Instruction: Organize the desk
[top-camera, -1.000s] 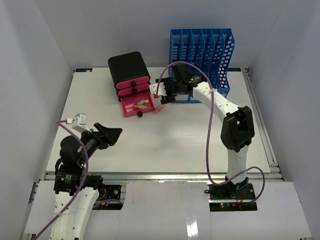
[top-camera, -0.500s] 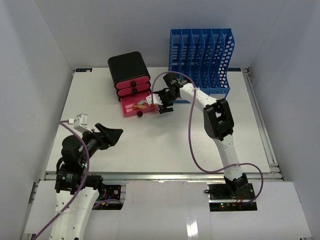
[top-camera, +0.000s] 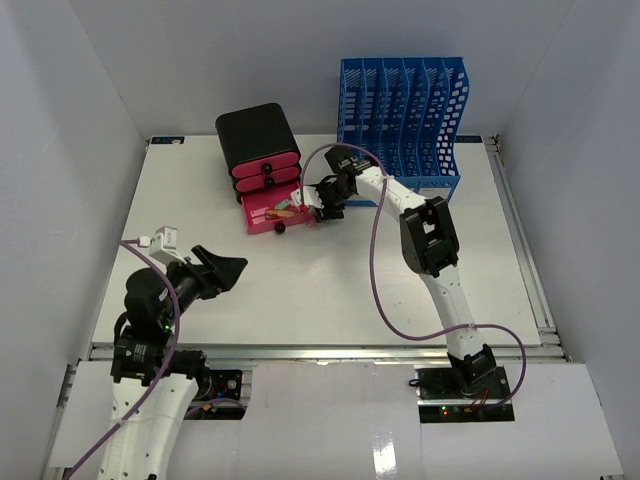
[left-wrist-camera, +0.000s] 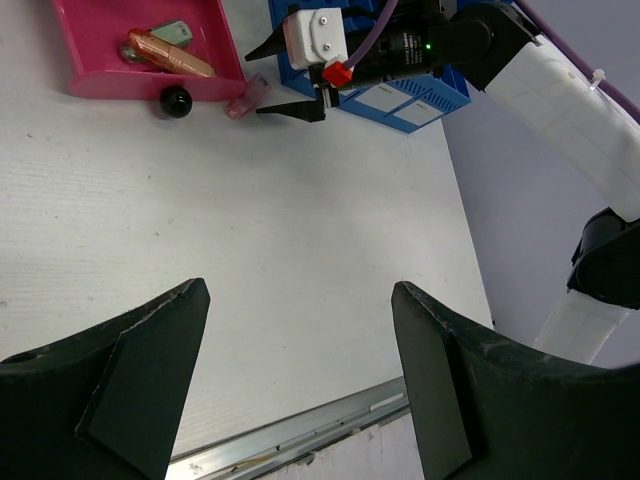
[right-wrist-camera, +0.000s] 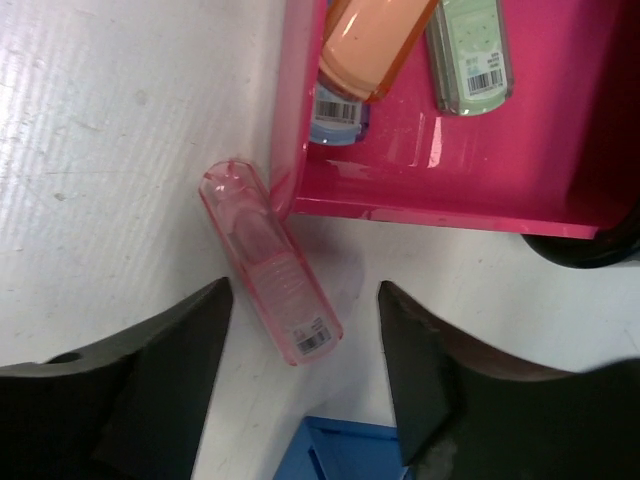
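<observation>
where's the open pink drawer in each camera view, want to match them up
Top external: open pink drawer at upper middle, in front of the black box.
Left wrist: top left corner.
Right wrist: upper right.
Shared landmark: blue file rack, at the top in the left wrist view, bottom edge in the right wrist view.

no legible text; only blurred barcodes (right-wrist-camera: 313, 341) on tubes (right-wrist-camera: 262, 255).
</observation>
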